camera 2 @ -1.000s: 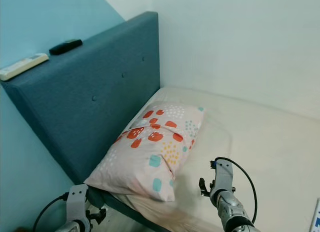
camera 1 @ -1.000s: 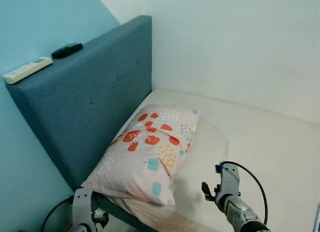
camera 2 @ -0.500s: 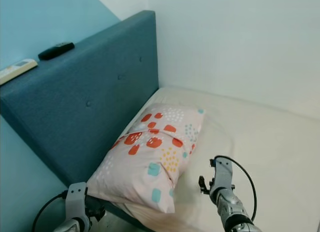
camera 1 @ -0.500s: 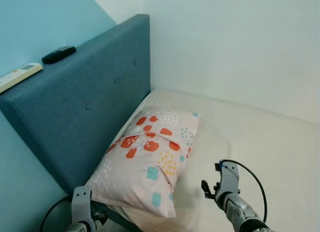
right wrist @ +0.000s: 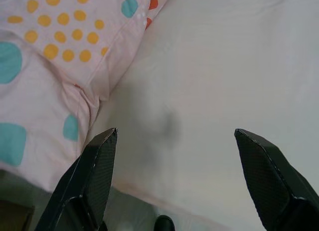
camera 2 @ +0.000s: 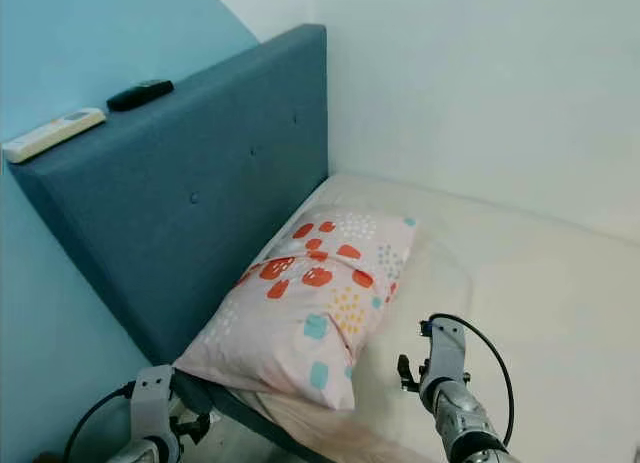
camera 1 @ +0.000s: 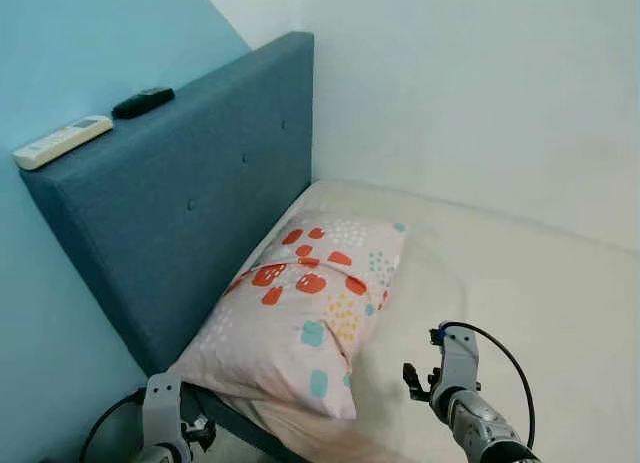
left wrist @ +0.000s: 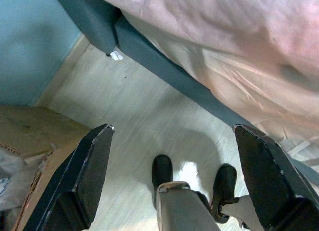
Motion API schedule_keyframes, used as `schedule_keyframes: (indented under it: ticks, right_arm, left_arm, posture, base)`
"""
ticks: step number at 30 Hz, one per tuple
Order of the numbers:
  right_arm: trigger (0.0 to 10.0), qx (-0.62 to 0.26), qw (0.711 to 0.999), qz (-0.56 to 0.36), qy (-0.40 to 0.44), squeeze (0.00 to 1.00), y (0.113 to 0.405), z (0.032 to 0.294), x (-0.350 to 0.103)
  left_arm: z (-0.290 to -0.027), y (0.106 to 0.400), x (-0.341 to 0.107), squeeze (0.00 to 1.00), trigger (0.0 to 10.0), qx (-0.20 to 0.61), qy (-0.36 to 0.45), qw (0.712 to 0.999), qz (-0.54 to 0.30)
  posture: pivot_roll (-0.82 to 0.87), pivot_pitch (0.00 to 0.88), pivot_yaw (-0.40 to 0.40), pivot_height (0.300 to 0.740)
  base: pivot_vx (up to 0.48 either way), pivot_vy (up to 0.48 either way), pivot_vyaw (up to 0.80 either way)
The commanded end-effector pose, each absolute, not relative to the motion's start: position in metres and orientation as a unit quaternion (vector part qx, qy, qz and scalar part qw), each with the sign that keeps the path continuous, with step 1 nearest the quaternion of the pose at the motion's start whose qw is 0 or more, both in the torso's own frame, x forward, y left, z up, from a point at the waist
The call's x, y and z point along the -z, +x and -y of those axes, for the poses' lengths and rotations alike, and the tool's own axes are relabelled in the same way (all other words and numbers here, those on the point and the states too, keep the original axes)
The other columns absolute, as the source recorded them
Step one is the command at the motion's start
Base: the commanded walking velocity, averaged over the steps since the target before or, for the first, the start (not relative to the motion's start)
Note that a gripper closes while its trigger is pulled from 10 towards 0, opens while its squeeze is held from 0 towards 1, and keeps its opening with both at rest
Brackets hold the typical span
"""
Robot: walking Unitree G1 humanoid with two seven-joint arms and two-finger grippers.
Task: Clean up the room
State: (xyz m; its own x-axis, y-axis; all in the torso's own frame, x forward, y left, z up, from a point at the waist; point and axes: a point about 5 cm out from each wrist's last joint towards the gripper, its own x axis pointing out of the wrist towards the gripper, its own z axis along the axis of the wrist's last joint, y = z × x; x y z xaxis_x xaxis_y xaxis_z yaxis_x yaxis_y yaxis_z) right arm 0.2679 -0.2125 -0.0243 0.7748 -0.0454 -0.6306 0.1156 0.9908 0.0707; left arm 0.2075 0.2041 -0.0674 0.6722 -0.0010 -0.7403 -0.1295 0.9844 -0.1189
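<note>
Pillow: one pale pink fabric pillow point(camera 1: 305, 323) with red, yellow and teal spots is lying on the bed point(camera 1: 520, 293), its far-left edge leaning against the headboard and its near corner hanging over the bed's near edge.
Pillow and fingers: in the right wrist view the pillow point(right wrist: 55, 56) is lying beyond and to one side of the spread fingers point(right wrist: 94, 176), not touching them; bare sheet is showing between the two fingers.
Right gripper: the right gripper point(right wrist: 177, 181) is hovering over the cream sheet just right of the pillow, its two black fingers standing wide apart and holding nothing.
Left gripper: the left gripper point(left wrist: 174, 186) is hanging low at the near-left corner of the bed, pointing down at the pale wood floor point(left wrist: 124, 121), its two fingers spread and gripping nothing.
Headboard: one dark blue-grey upholstered headboard point(camera 1: 190, 183) is standing on the left.
Remotes: two are resting on the headboard's top, one white remote point(camera 1: 60, 141) nearer and one black remote point(camera 1: 142, 102) farther.
Cardboard: one brown cardboard box edge point(left wrist: 30, 141) is sitting on the floor beside the left fingers.
</note>
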Motion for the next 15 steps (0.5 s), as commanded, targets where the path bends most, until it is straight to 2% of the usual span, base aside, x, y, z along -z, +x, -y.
schedule_keyframes:
  ticks: [1, 6, 15]
  right_arm:
    - [10.0, 0.040, 0.940, -0.336, 0.051, 0.00, 0.2666, 0.2095, 0.0261]
    - [10.0, 0.039, 0.939, -0.337, 0.050, 0.00, 0.2663, 0.2082, 0.0267]
    - [10.0, 0.038, 0.939, -0.339, 0.050, 0.00, 0.2652, 0.2077, 0.0277]
  left_arm:
    - [-0.2101, 0.2049, 0.0678, 0.00, 10.0, -0.035, -0.073, 0.909, -0.409]
    - [-0.2103, 0.2054, 0.0673, 0.00, 10.0, -0.039, -0.082, 0.910, -0.404]
    - [-0.2118, 0.2052, 0.0673, 0.00, 10.0, -0.044, -0.078, 0.910, -0.405]
  posture:
    - [0.04, 0.008, -0.009, 0.740]
    - [0.04, 0.008, -0.009, 0.740]
    - [0.04, 0.008, -0.008, 0.740]
  base:
    - [0.480, 0.000, 0.00]
    - [0.462, 0.000, 0.00]
    - [0.000, 0.000, 0.00]
